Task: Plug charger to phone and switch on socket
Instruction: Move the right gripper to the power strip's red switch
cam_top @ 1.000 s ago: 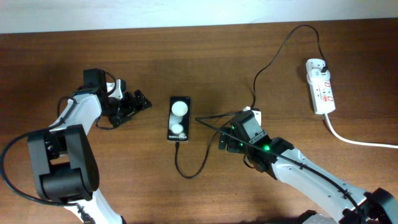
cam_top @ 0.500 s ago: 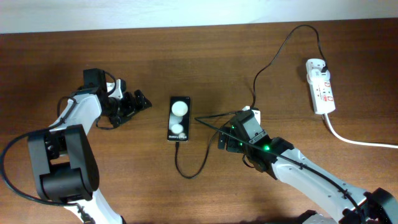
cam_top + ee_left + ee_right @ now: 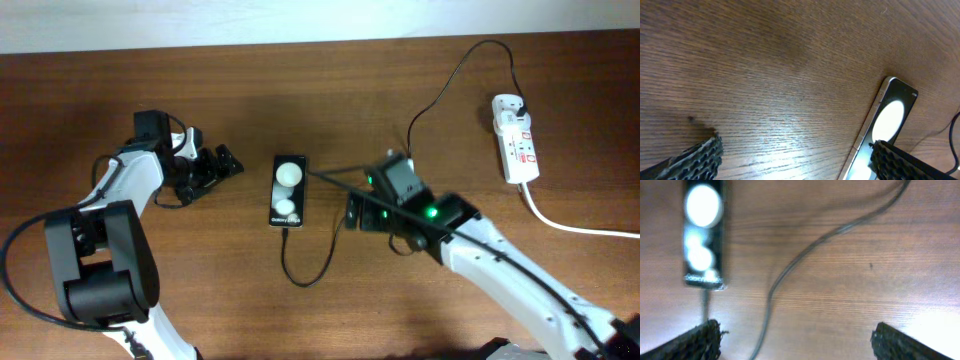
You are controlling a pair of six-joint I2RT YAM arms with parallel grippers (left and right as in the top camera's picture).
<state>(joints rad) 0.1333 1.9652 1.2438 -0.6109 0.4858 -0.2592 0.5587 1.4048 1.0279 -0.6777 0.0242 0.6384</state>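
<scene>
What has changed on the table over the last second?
The right claw shifted slightly up and left in the overhead view, toward the small black glossy phone, open and empty. The left claw, the phone, the thin black charger cable and the white power strip stayed put.

We see a brown wooden table (image 3: 200,300), its grain running along its length. Beyond its far edge lies a pale strip (image 3: 200,20). Each wrist view shows 1 blemish in the wood: a dark speck (image 3: 870,266) and a dark fleck (image 3: 690,118).
</scene>
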